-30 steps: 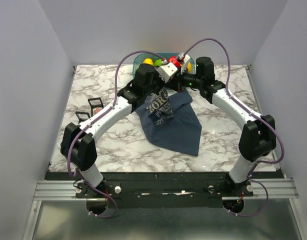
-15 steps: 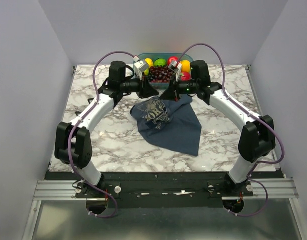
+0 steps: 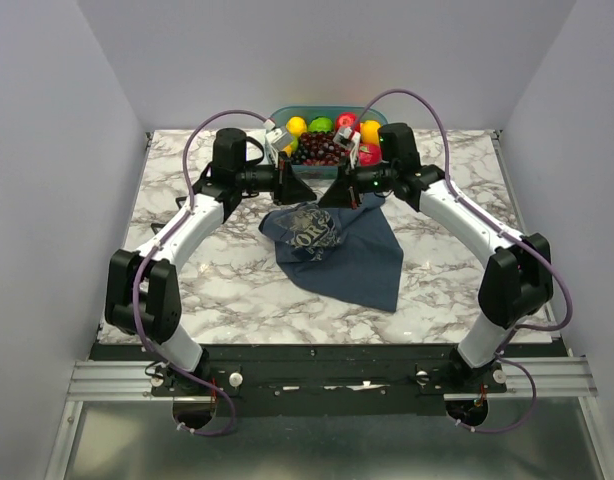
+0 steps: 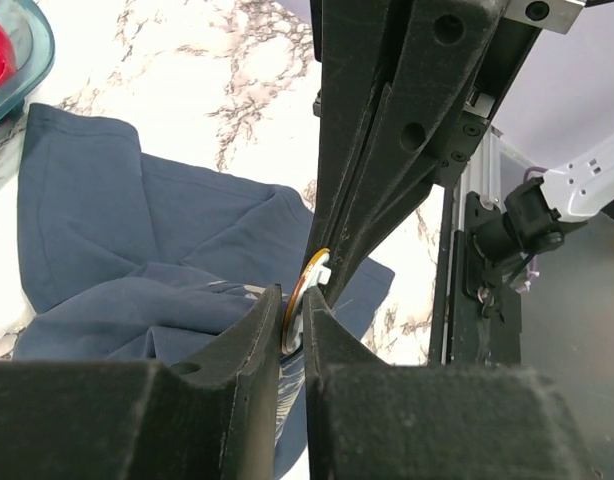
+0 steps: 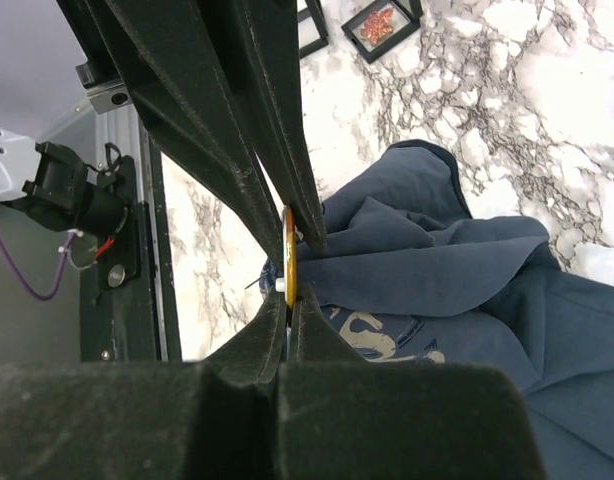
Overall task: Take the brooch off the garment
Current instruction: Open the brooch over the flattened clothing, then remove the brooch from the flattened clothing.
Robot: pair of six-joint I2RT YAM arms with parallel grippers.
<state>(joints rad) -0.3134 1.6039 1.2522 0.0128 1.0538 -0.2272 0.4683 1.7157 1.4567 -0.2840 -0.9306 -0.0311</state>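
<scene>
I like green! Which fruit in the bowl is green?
The round green fruit in the teal bowl, between the yellow fruit and the red fruit.

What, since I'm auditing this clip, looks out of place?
Both grippers pinch the one brooch at once, left gripper and right gripper tip to tip above the crumpled garment; nothing else stands out.

The bench (image 3: 237,285) has a white marble-patterned top run through with grey veins. Plain, pale lavender-grey panels close it in: a back wall (image 3: 317,50), a left wall (image 3: 47,180) and a right wall (image 3: 577,150). Light is even and soft, with faint shadows. Along the near edge runs an aluminium rail (image 3: 102,378), and below it lies a dull metal sheet (image 3: 327,440).
</scene>
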